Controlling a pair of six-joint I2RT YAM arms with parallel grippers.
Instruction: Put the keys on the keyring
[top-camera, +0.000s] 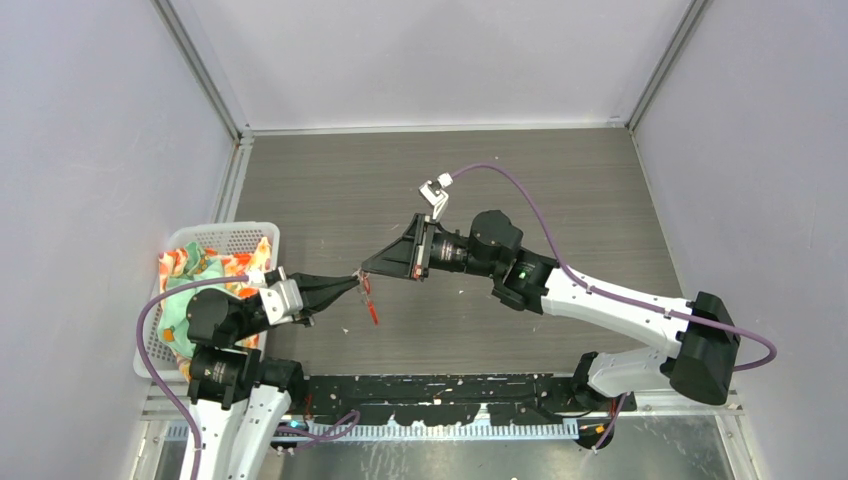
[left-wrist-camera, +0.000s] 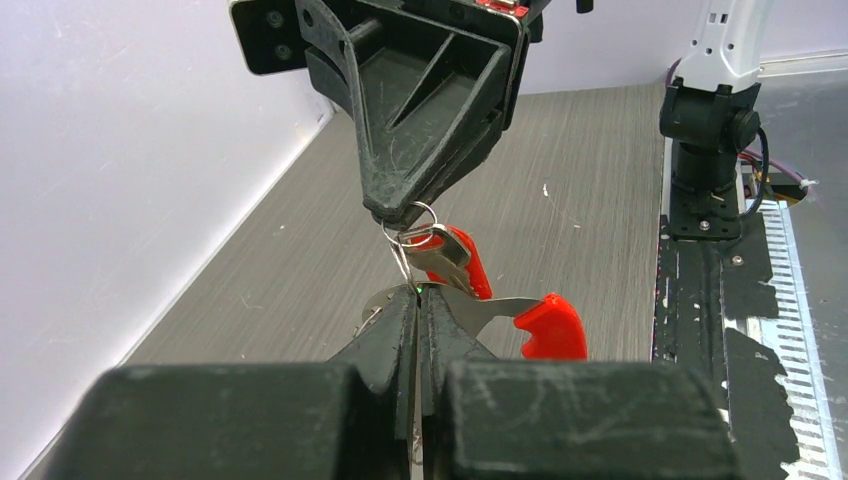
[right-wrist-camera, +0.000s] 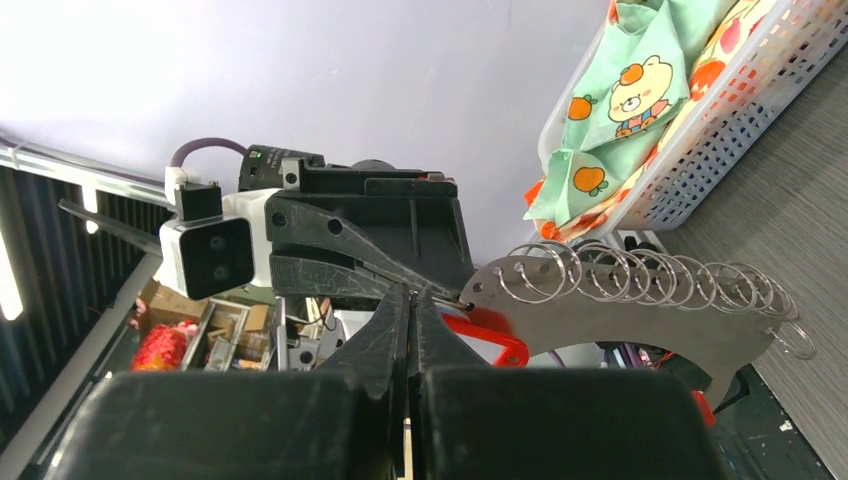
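Observation:
Both grippers meet tip to tip above the middle of the table. My left gripper (left-wrist-camera: 418, 293) is shut on the keyring (left-wrist-camera: 490, 308), a flat silver plate with a red end (left-wrist-camera: 550, 325). In the right wrist view the plate (right-wrist-camera: 620, 325) carries a row of several thin wire loops (right-wrist-camera: 650, 275). In the top view its red strip (top-camera: 373, 308) hangs below the tips. My right gripper (left-wrist-camera: 393, 213) is shut on the small silver ring (left-wrist-camera: 424, 212) of a key (left-wrist-camera: 438, 252) with a red tag, which hangs just above the left fingertips. A tiny green speck shows at those fingertips; I cannot tell what it is.
A white basket (top-camera: 240, 230) holding patterned cloth (top-camera: 200, 265) stands at the left edge, close behind the left arm. The right arm (top-camera: 620, 305) reaches in across the table from the right. Grey walls enclose the table on three sides.

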